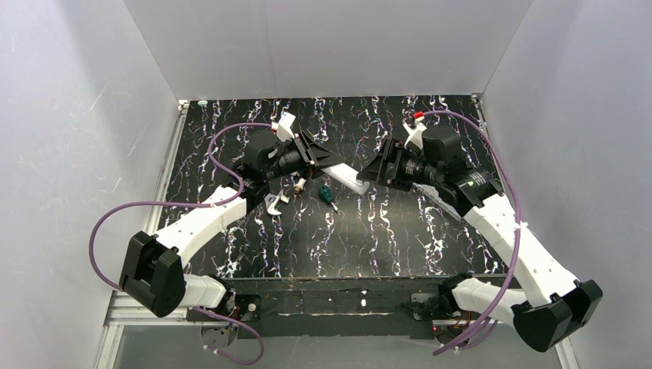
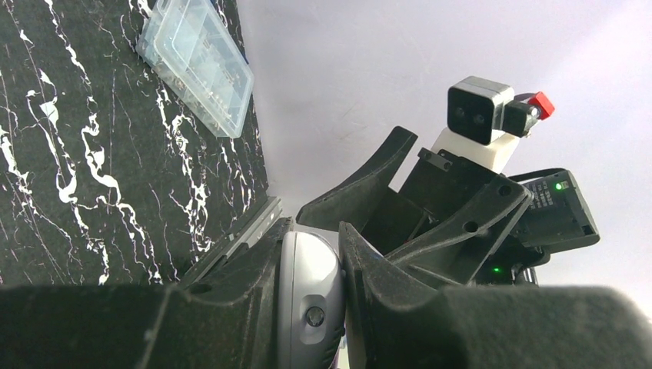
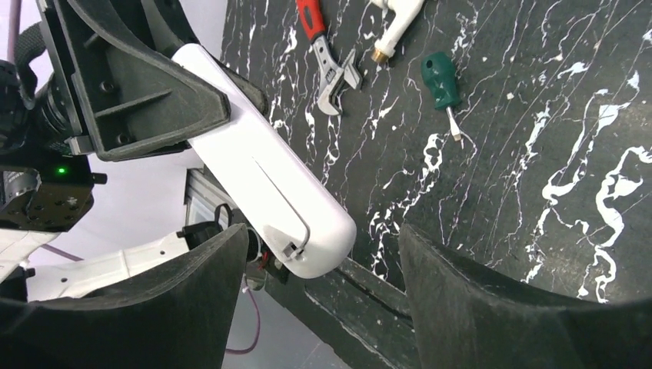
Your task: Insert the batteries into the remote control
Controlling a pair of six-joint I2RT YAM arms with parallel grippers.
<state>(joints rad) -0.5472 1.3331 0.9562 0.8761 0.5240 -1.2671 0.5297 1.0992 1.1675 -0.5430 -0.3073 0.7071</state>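
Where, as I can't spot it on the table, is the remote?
Top view, centre: the remote is clamped in the left claw, its free end toward the open right claw.

The left gripper is clamping the remote control, its free end hanging between the spread fingers of the right gripper; a screwdriver and wrench are lying on the table.
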